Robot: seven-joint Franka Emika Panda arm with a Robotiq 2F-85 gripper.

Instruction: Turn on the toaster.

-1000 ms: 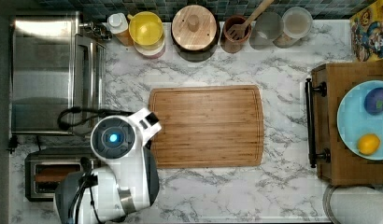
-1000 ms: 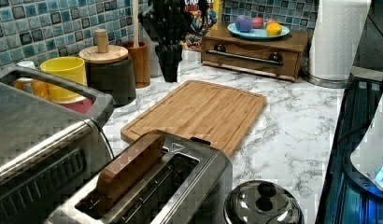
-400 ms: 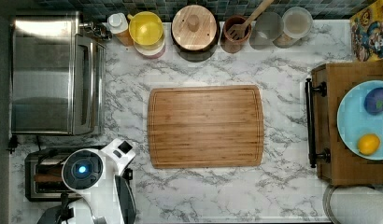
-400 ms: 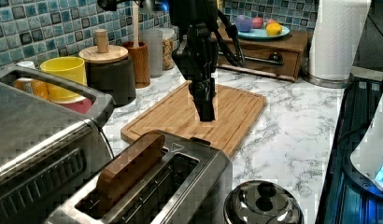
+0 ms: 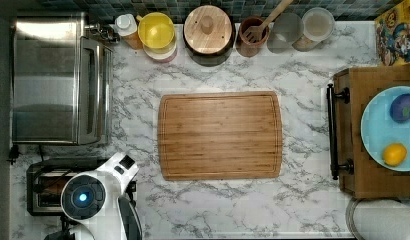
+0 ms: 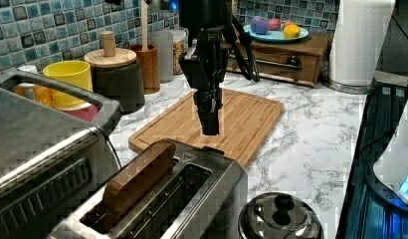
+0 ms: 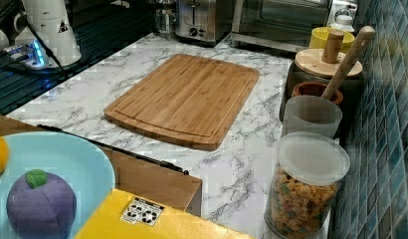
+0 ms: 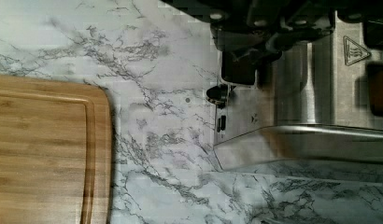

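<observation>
The toaster is a brushed-steel box in the left view's foreground, with a brown slice standing in one slot. My black gripper hangs point-down just over its far end, shut with nothing in it. In the wrist view the steel toaster lies close under the gripper's dark body, and its black lever knob sits on the end face above a small dial. From the top view my white wrist covers most of the toaster. The toaster stands far off in the right view.
A large steel toaster oven stands beside the toaster. A bamboo cutting board lies mid-counter. Jars and a yellow bowl line the tiled wall. A steel lid sits near the toaster. A wooden box with a blue plate stands opposite.
My arm has swung from the cutting board's corner over to the toaster. In the left view the gripper has dropped and come closer to the toaster's far end.
</observation>
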